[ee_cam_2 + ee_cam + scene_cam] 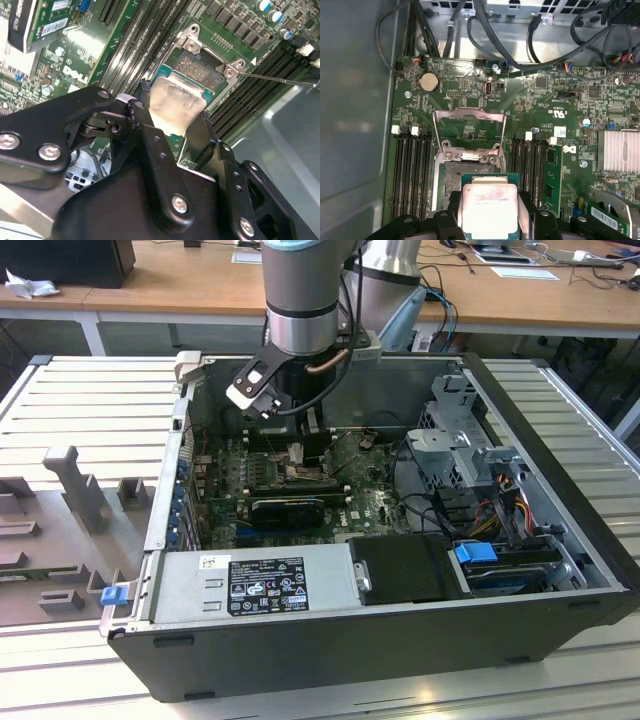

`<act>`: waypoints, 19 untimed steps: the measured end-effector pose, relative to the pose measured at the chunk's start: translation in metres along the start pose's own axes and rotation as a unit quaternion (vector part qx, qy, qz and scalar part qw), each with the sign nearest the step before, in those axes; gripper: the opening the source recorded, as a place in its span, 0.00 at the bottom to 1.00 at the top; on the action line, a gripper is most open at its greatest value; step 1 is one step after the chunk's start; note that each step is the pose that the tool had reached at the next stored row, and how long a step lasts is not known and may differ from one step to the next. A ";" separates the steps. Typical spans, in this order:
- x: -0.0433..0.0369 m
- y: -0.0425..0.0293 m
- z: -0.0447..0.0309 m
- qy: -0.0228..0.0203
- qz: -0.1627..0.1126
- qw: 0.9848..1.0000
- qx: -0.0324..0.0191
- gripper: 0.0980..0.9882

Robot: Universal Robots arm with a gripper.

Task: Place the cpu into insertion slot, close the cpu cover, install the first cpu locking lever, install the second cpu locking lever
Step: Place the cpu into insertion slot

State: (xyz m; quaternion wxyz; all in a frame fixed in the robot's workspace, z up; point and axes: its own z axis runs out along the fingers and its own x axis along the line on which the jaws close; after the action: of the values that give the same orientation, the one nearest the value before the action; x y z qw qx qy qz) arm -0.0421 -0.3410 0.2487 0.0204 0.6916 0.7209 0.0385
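cpu [487, 207] pale silver-grey on top, rimmed in green; gripper [172, 117] black, its screw heads silvery; board [540, 100] green, threaded with fine paler tracks; slot [467, 172] dark and finely speckled at its centre; cover [469, 115] silvery; memory slots [410, 165] black with white end clips; coin cell [429, 81] silver; cables [485, 30] black; heatsink [617, 150] silver, finely ribbed; case [400, 650] dark grey; power supply [190, 590] pale grey, its label black with white print; tab [475, 552] blue; table [80, 400] pale grey, ribbed in long stripes; arm [300, 300] grey with a light blue band; desk [180, 280] light brown
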 end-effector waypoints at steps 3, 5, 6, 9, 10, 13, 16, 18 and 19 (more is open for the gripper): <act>0.0011 -0.0060 0.0053 -0.001 0.012 1.000 0.000 0.48; 0.0064 -0.0131 0.0113 -0.001 0.012 1.000 0.000 0.48; 0.0082 -0.0132 0.0132 -0.001 0.012 1.000 0.000 0.48; 0.0123 -0.0103 0.0205 -0.001 0.012 1.000 0.000 0.48; 0.0125 -0.0096 0.0225 -0.001 0.012 1.000 0.000 0.48; 0.0134 -0.0076 0.0322 -0.001 0.013 1.000 0.002 0.48; 0.0142 -0.0078 0.0376 -0.002 0.022 1.000 0.003 0.48; 0.0144 -0.0061 0.0397 -0.002 0.024 1.000 0.003 0.48; 0.0148 -0.0054 0.0403 -0.002 0.024 1.000 0.004 0.48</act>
State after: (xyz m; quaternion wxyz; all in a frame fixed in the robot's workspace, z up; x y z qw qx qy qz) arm -0.0448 -0.3253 0.2084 0.0182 0.7087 0.7044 0.0349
